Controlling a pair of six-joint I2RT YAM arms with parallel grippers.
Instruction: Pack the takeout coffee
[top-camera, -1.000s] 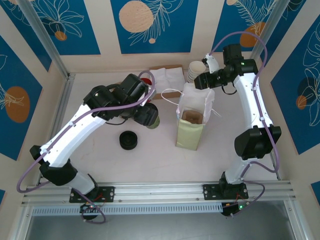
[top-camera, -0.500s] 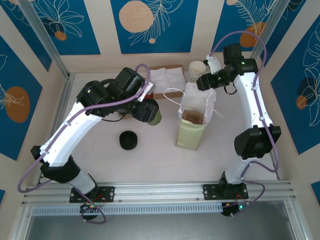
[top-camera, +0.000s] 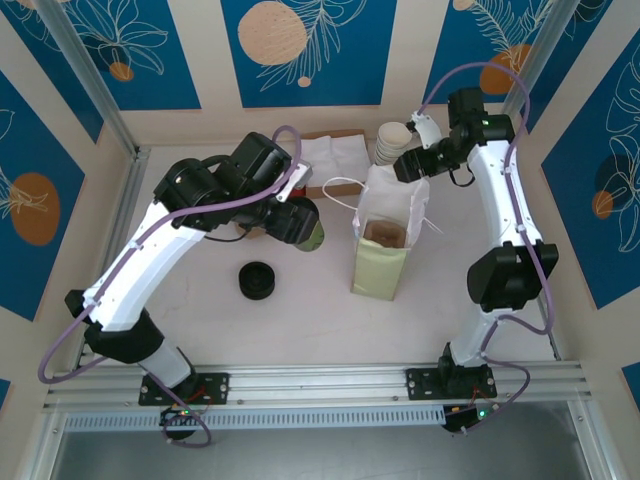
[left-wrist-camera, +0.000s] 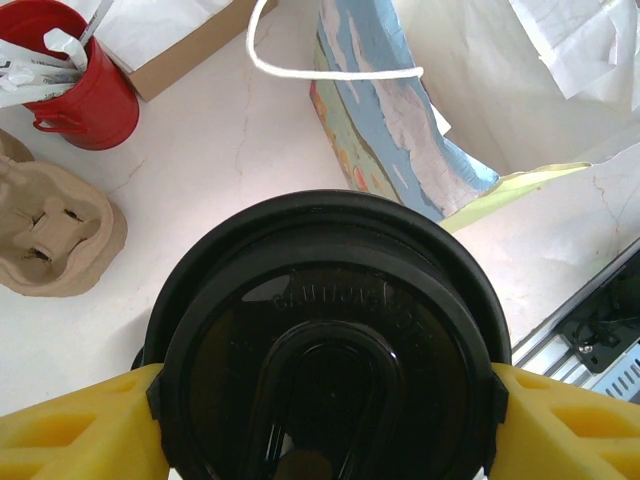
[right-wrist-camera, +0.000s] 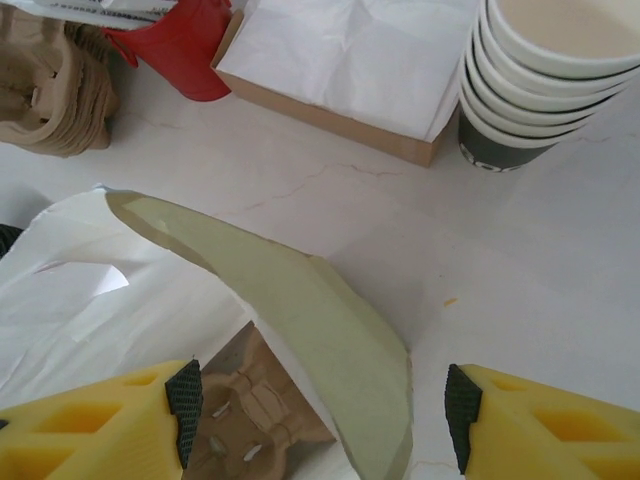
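- L gripper (left-wrist-camera: 325, 425) is clamping the takeout coffee (left-wrist-camera: 325, 340) at its black lid, holding it tilted over mid-table (top-camera: 300, 330), just left of the open paper bag (top-camera: 380, 265).
- R gripper (right-wrist-camera: 322, 412) is hovering w/ jaws apart, straddling the bag's far rim, near the table's far edge.

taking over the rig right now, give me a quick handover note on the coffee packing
Left gripper: shut on the coffee, gripping it at the black lid, to the left of the bag.
Right gripper: jaws open, one on each side of the bag's top rim.
Bag: upright, mouth open, with a cardboard cup tray inside.
Done: coffee lidded and gripped.
Left: carry it over the bag, lower it in, release.
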